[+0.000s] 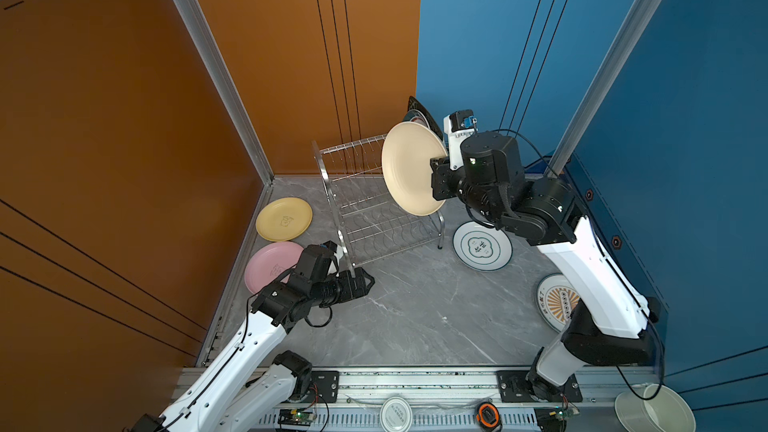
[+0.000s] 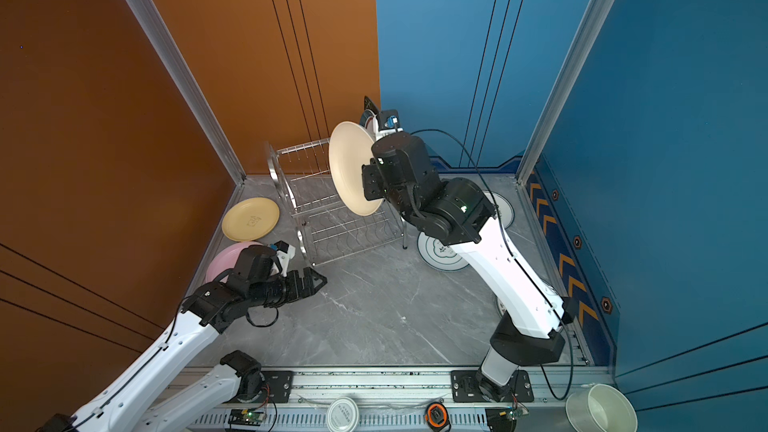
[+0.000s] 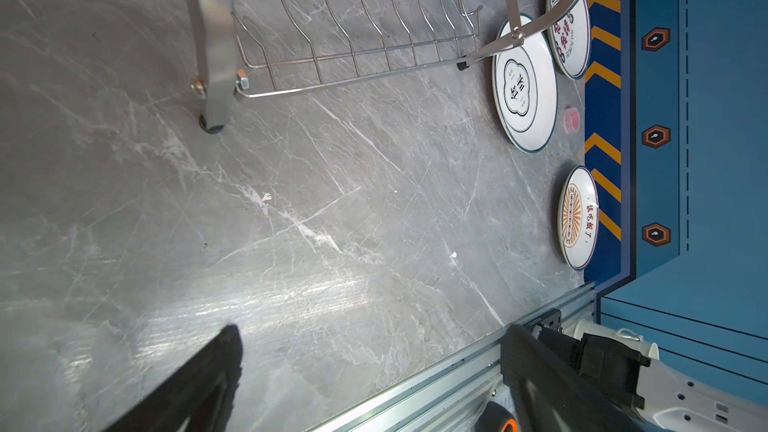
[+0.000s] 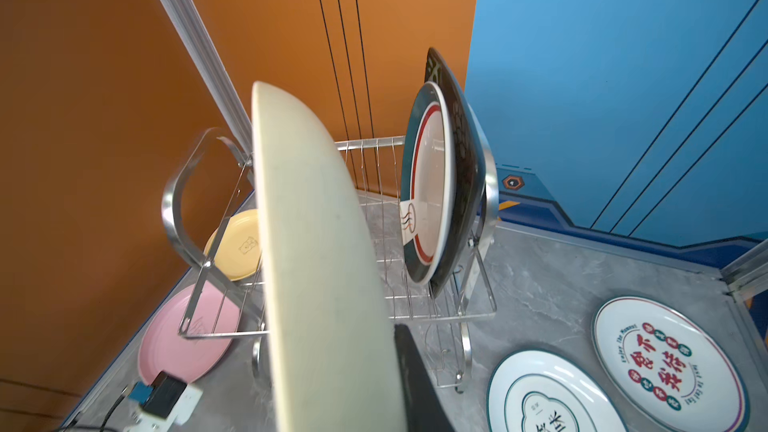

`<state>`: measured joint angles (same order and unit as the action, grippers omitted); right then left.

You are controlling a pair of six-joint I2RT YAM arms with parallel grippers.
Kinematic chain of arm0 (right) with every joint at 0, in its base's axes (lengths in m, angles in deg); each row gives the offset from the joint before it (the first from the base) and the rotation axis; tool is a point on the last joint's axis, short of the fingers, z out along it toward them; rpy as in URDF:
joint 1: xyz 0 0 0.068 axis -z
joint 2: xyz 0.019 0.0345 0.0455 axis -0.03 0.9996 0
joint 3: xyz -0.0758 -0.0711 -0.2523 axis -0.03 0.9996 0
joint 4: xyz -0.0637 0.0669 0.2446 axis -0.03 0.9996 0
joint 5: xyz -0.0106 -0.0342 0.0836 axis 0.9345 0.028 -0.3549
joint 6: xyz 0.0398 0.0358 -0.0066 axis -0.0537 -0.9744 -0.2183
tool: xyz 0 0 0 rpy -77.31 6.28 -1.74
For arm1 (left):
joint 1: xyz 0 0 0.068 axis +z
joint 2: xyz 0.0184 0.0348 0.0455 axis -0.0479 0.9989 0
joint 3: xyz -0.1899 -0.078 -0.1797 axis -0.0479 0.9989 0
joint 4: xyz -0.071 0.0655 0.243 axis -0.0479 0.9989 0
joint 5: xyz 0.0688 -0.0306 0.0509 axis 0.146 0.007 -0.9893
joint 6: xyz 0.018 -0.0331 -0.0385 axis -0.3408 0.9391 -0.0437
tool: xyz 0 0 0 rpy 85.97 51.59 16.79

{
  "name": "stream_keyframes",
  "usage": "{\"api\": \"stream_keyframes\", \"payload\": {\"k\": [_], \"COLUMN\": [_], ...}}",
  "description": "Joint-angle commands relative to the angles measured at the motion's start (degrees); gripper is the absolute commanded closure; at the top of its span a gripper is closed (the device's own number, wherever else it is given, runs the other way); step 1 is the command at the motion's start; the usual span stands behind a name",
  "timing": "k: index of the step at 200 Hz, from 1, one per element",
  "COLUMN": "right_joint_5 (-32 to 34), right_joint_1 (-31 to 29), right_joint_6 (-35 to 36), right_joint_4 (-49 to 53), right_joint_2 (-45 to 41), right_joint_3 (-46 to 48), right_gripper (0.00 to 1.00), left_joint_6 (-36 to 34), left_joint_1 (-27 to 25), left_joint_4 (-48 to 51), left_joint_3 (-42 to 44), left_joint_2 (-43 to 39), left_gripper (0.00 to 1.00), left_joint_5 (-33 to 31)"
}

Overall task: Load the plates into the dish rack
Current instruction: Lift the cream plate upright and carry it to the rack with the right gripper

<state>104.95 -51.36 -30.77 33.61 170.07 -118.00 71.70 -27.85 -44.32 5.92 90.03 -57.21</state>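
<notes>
My right gripper point(image 1: 437, 166) is shut on the rim of a beige plate point(image 1: 409, 168), held on edge above the dish rack's point(image 1: 365, 201) upper tier; one black finger point(image 4: 415, 376) shows against it. A black square plate point(image 4: 465, 168) and a green-rimmed round plate point(image 4: 428, 184) stand in the rack's right end. Yellow point(image 1: 284, 219) and pink point(image 1: 270, 263) plates lie left of the rack. A green-rimmed point(image 1: 482, 245), a sunburst point(image 1: 555, 301) and a red-character plate point(image 4: 669, 363) lie to its right. My left gripper point(image 1: 365, 280) hangs open and empty by the rack's front left leg.
A white bucket-like container point(image 1: 654, 411), a small round white lid point(image 1: 396, 413) and an orange tape measure point(image 1: 487, 414) sit by the front metal rail point(image 1: 415, 380). Orange and blue walls close in the left, back and right.
</notes>
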Motion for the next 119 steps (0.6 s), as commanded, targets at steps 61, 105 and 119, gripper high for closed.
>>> {"api": "stream_keyframes", "payload": {"k": [61, 105, 119], "right_joint_5": [16.71, 18.14, 18.05], "right_joint_1": [-0.97, 1.06, 1.86], "right_joint_6": [14.75, 18.44, 18.85], "right_joint_4": [-20.86, -26.17, -26.98], "right_joint_2": [11.55, 15.90, 16.92], "right_joint_3": [-3.12, -5.09, -5.59], "right_gripper": [0.98, 0.97, 0.97], "left_joint_6": [-1.19, -1.26, -1.22], "left_joint_1": [1.26, 2.07, 2.34], "left_joint_4": [1.05, 1.07, 1.03], "left_joint_3": [2.40, 3.04, 3.28], "left_joint_2": [-1.59, -2.56, -2.90], "left_gripper": [0.02, 0.02, 0.02], "left_joint_5": [1.29, 2.41, 2.67]}}
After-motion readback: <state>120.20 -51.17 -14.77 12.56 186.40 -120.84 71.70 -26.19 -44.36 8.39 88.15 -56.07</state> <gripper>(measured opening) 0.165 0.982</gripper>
